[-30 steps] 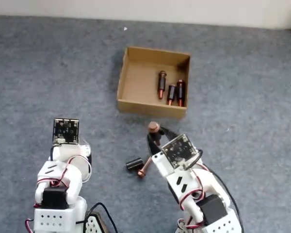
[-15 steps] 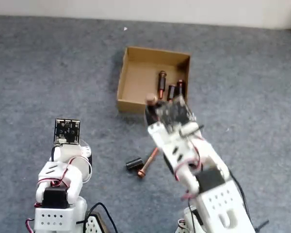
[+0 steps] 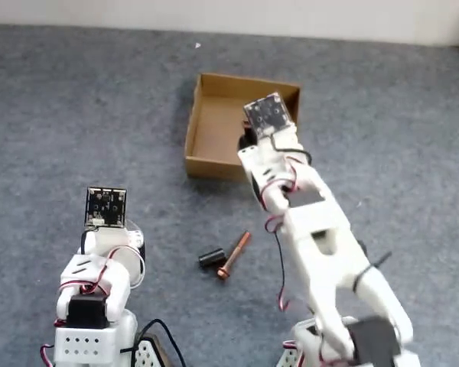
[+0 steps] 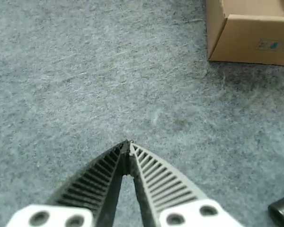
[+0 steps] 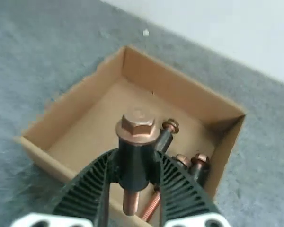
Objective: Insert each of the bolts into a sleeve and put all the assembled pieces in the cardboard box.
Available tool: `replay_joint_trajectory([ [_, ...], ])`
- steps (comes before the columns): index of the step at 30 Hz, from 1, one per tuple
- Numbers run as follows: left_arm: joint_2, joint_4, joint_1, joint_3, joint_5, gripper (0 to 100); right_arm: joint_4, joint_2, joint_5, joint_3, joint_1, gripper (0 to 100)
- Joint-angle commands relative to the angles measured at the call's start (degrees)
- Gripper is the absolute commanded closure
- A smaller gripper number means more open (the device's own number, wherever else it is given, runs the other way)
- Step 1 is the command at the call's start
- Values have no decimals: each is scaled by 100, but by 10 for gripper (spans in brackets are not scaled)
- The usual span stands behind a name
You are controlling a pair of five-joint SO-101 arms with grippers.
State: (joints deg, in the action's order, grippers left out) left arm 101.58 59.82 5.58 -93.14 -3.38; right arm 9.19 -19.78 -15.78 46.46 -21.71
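Sleeve (image 3: 209,258) and bolt (image 3: 236,251) lie side by side on carpet (image 3: 76,115).

Right arm (image 3: 310,229) covered much of the cardboard box (image 3: 214,134) floor from above. Black sleeve (image 4: 283,213) was cut off by the left wrist frame edge. Held bolt-in-sleeve (image 5: 135,156) partly hid boxed pieces (image 5: 199,161).

White arms (image 3: 321,237), black servos (image 3: 84,312), red cables (image 3: 282,283), ribbed black pincer fingers (image 4: 154,172)
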Motion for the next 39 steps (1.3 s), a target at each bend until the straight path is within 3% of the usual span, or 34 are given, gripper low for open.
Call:
replay_joint_trajectory([
  [1,31,0,66,22,62,995,-347,813,0,-822,127,993],
  [6,31,0,66,22,62,995,-286,1411,642,-1174,189,985],
  [12,31,9,66,22,62,995,1244,1411,1081,-1780,268,759],
  [21,31,-9,75,22,70,995,3829,1393,985,-3011,242,754],
  [26,31,9,75,22,79,995,5174,1156,70,-3424,224,754],
  [35,31,9,92,22,88,995,6237,-312,-695,-2668,-1086,754],
  [39,31,-18,646,84,97,995,6141,-743,-721,-1903,-1807,754],
])
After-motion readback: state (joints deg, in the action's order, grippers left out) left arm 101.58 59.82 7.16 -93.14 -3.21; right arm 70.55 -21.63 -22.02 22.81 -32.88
